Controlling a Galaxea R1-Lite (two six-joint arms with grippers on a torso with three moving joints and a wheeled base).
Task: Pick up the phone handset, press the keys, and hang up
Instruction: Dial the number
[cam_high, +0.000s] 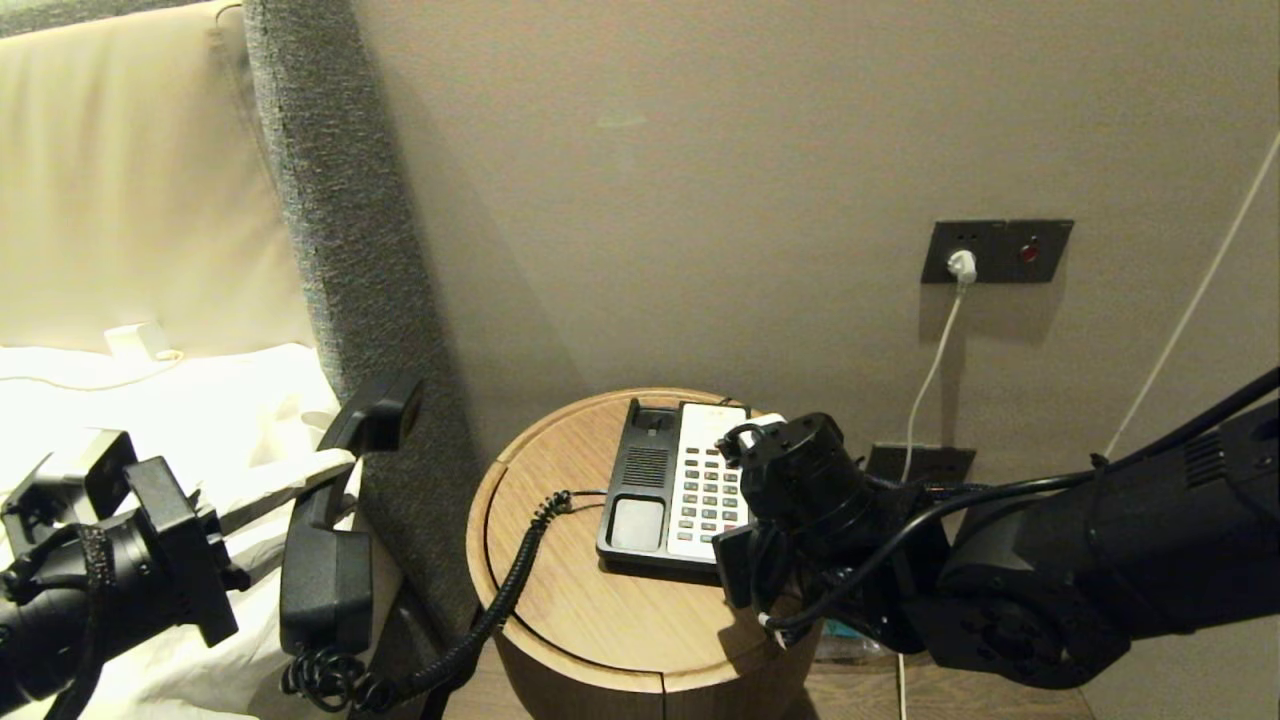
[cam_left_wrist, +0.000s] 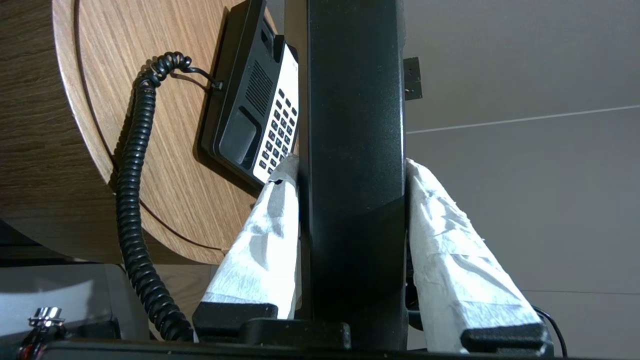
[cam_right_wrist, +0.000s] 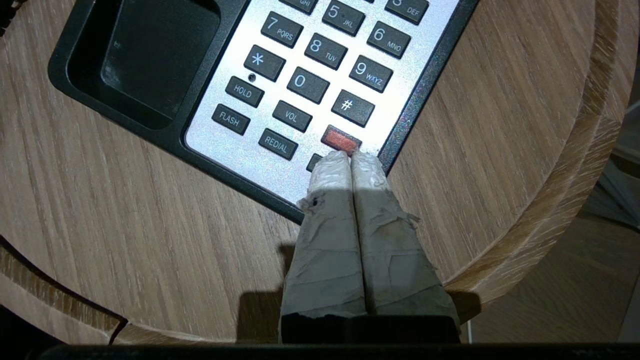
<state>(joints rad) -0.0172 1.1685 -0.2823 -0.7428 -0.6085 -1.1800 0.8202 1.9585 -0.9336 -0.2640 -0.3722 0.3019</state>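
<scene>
Handset (cam_high: 330, 520) held clear of table edge (cam_high: 480, 530); keys (cam_right_wrist: 300, 80) unobstructed.

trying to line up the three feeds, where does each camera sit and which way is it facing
Head view: from the robot's head, looking forward and down at the round table against the wall; both arms show, the left gripper holding the phone handset off to the left.
Left wrist view: behind the left fingers, looking along the clamped handset toward the phone base.
Right wrist view: behind the shut right gripper, looking down at the keys, tips by the red one.
All three share the phone base and table.
</scene>
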